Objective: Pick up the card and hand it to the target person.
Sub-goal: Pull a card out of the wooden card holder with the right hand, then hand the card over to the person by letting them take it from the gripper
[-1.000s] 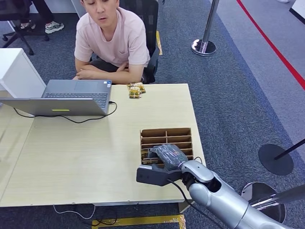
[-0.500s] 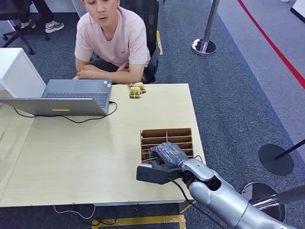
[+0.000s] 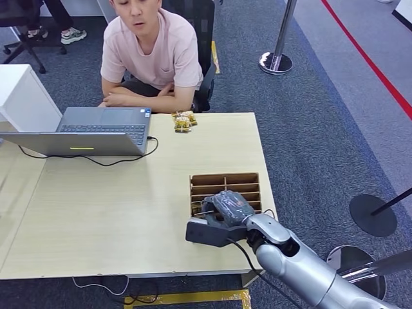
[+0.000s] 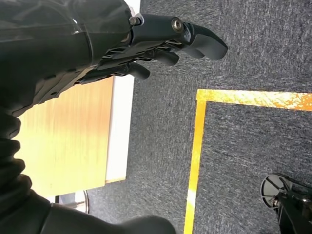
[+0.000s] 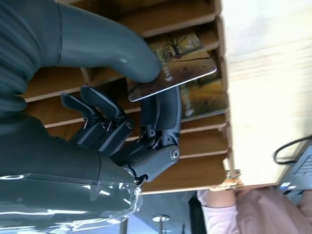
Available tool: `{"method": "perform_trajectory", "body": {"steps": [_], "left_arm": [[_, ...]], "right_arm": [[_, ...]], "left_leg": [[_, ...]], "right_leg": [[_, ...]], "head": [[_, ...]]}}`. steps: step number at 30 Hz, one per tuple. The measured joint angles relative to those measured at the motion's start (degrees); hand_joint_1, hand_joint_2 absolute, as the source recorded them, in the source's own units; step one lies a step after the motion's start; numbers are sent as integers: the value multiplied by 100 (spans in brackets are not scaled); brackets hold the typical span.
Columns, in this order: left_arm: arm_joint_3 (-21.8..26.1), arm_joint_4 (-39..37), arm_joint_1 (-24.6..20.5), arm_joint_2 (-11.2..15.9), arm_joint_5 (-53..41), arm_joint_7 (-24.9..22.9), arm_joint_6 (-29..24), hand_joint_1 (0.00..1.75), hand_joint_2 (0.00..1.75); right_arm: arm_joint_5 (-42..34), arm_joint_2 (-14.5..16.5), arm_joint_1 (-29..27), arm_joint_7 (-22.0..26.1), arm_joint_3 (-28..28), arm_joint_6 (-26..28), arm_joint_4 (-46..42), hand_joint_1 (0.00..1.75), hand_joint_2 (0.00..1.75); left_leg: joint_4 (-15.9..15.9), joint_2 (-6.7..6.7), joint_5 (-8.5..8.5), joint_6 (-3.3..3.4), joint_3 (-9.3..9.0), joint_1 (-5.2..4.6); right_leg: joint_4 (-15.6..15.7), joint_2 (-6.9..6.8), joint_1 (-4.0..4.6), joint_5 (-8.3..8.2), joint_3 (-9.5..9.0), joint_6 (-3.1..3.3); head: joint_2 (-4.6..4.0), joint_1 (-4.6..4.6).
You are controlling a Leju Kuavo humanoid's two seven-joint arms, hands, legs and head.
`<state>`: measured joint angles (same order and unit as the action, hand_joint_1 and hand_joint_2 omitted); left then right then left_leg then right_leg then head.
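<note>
My right hand hovers over the near rows of the brown slotted card holder at the table's right front. Up close, its thumb and a finger pinch a picture card, lifted partly out of its slot in the holder. Another card stays in the slot behind it. The person in a pink shirt sits at the far side of the table with arms folded. My left hand hangs beside the table edge over the carpet, fingers stretched out and holding nothing.
An open laptop with a black cable lies at the table's far left. Snack packets sit near the far edge. A white box stands left. Stanchion bases stand on the carpet to the right.
My right hand has crept slightly up and to the right over the card holder. The person and the table items have stayed still.
</note>
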<state>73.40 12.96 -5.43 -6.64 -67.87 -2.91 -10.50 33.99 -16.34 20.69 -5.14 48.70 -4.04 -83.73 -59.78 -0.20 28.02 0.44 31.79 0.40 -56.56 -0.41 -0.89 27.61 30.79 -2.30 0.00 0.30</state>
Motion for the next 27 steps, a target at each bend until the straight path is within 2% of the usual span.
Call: {"method": "perform_trajectory", "body": {"steps": [10,21,24,27], "left_arm": [[0,0,2,2,0,61,11,0,175],[0,0,-3,2,0,36,14,0,175],[0,0,-4,2,-1,38,34,0,175],[-2,0,-6,2,-27,67,49,0,175]], "right_arm": [[116,-60,-167,337,-809,679,-730,171,175],[87,-51,-165,675,-1371,821,-1156,171,175],[124,-11,-162,907,-1428,961,-1156,171,175],[432,103,-154,1326,-1437,1421,-1064,171,175]], "left_leg": [[-2,0,-1,3,30,-1],[-2,0,-2,3,36,-1],[-2,0,-2,3,38,-1],[-1,0,-1,2,39,0]], "right_leg": [[-1,0,0,-1,30,-1],[-1,0,-1,-1,34,-1],[-1,0,0,-1,35,-1],[-1,0,0,-1,36,0]], "head": [[0,1],[-1,1],[0,1],[0,1]]}}
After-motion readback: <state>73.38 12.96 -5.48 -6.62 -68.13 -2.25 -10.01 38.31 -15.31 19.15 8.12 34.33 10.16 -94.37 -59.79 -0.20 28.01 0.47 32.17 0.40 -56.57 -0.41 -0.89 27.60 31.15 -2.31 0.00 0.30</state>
